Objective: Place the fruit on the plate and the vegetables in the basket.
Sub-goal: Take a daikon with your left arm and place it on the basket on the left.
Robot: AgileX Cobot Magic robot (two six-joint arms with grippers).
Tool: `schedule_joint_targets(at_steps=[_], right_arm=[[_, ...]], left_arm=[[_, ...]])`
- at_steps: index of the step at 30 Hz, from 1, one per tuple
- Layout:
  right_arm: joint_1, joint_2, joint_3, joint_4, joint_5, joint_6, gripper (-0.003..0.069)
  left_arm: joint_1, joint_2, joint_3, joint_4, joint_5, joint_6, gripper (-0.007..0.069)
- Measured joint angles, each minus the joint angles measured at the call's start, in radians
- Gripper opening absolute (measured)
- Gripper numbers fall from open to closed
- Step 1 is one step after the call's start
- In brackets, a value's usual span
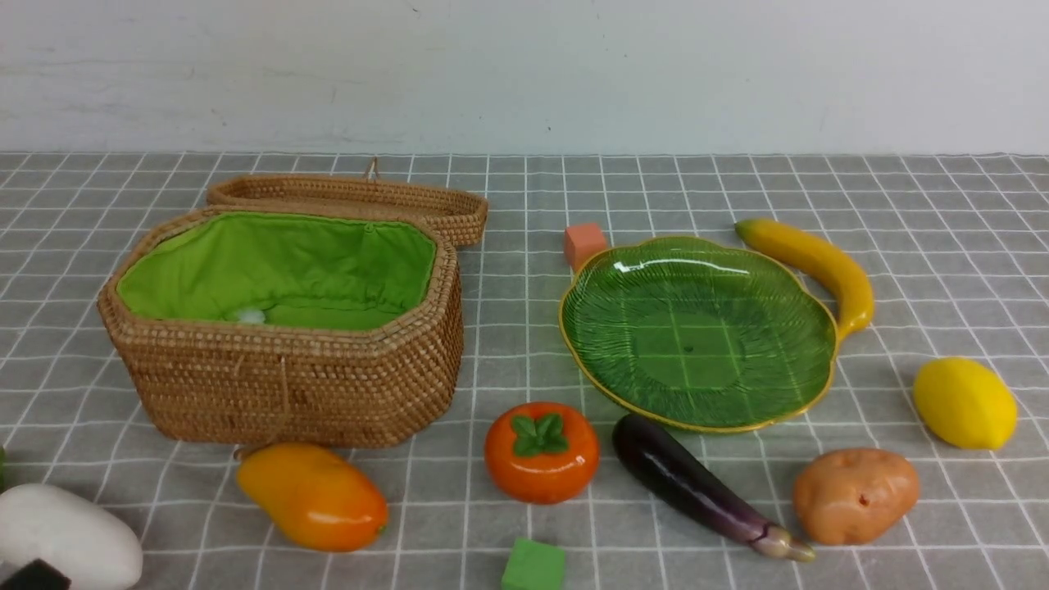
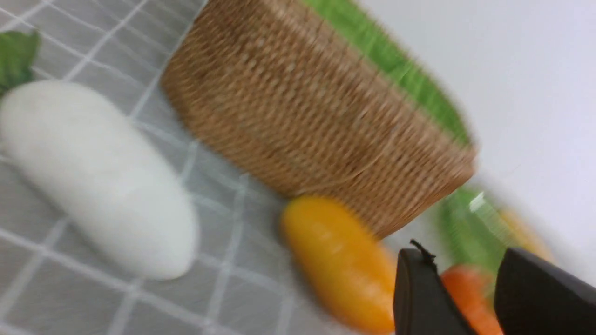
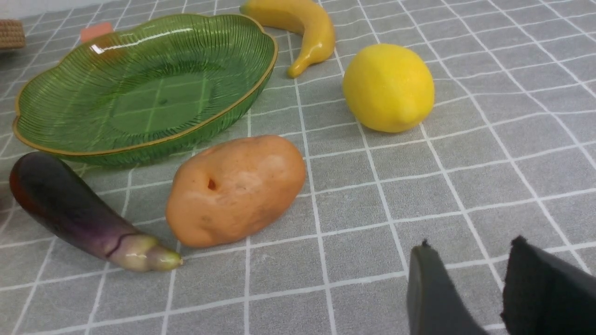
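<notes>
The open wicker basket [image 1: 287, 385] stands at the left and the green glass plate [image 1: 697, 336] at the right, with no fruit on it. Along the front lie the white radish [image 1: 65, 537], mango [image 1: 313, 496], persimmon [image 1: 541, 451], eggplant [image 1: 697, 485] and potato [image 1: 855, 494]. The lemon [image 1: 964, 402] and banana [image 1: 815, 264] lie right of the plate. My left gripper [image 2: 465, 253] is open and empty, near the radish [image 2: 98, 177] and mango [image 2: 340, 260]. My right gripper [image 3: 470, 244] is open and empty over bare cloth, short of the potato [image 3: 235, 188].
The basket's lid [image 1: 352, 197] lies folded back behind it, and a small white thing [image 1: 246, 315] shows inside on the green lining. An orange cube [image 1: 583, 243] sits behind the plate. A green cube [image 1: 533, 565] rests at the front edge. A white wall closes the back.
</notes>
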Motion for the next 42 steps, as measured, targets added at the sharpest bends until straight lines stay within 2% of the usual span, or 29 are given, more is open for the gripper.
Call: schedule_joint_targets(at_steps=[4,7,12,14,15,18,20,26,32,36,39,42], right_arm=[[0.000,0.000,0.001,-0.021,-0.016,0.000,0.0240],[0.000,0.000,0.005,-0.010,-0.043,0.029,0.0240],[0.000,0.000,0.008,0.208,-0.202,0.274,0.0240],[0.000,0.000,0.008,0.241,-0.234,0.307,0.0238],[0.001,0.000,0.006,0.289,-0.267,0.349,0.0229],[0.023,0.002,-0.041,0.330,-0.173,0.373,0.0193],[0.054,0.026,-0.122,0.330,-0.061,0.326,0.0155],[0.199,0.277,-0.526,0.297,0.313,-0.010,0.0048],[0.242,0.513,-0.842,0.286,0.595,-0.237,0.0022],[0.242,0.583,-0.921,0.292,0.626,-0.331,0.0022],[0.243,0.609,-0.953,0.353,0.610,-0.426,0.0024],[0.247,0.611,-0.961,0.460,0.602,-0.529,0.0024]], left_arm=[[0.000,0.000,0.000,-0.120,-0.105,-0.064,0.0236],[0.000,0.000,0.000,-0.150,-0.099,-0.072,0.0207],[0.000,0.000,-0.105,-0.159,0.078,-0.043,-0.0007],[0.000,0.000,-0.130,-0.159,0.111,-0.022,-0.0013],[0.000,0.006,-0.176,-0.159,0.178,0.011,-0.0013],[0.000,0.071,-0.248,-0.153,0.285,0.083,-0.0013],[0.000,0.151,-0.304,-0.138,0.377,0.137,-0.0013],[0.000,0.502,-0.475,-0.026,0.683,0.220,-0.0013],[0.000,0.757,-0.572,0.088,0.732,0.246,-0.0013],[0.026,0.872,-0.618,0.152,0.716,0.194,-0.0013],[0.110,0.960,-0.647,0.160,0.712,0.179,-0.0013],[0.221,1.023,-0.655,0.110,0.704,0.206,-0.0013]])
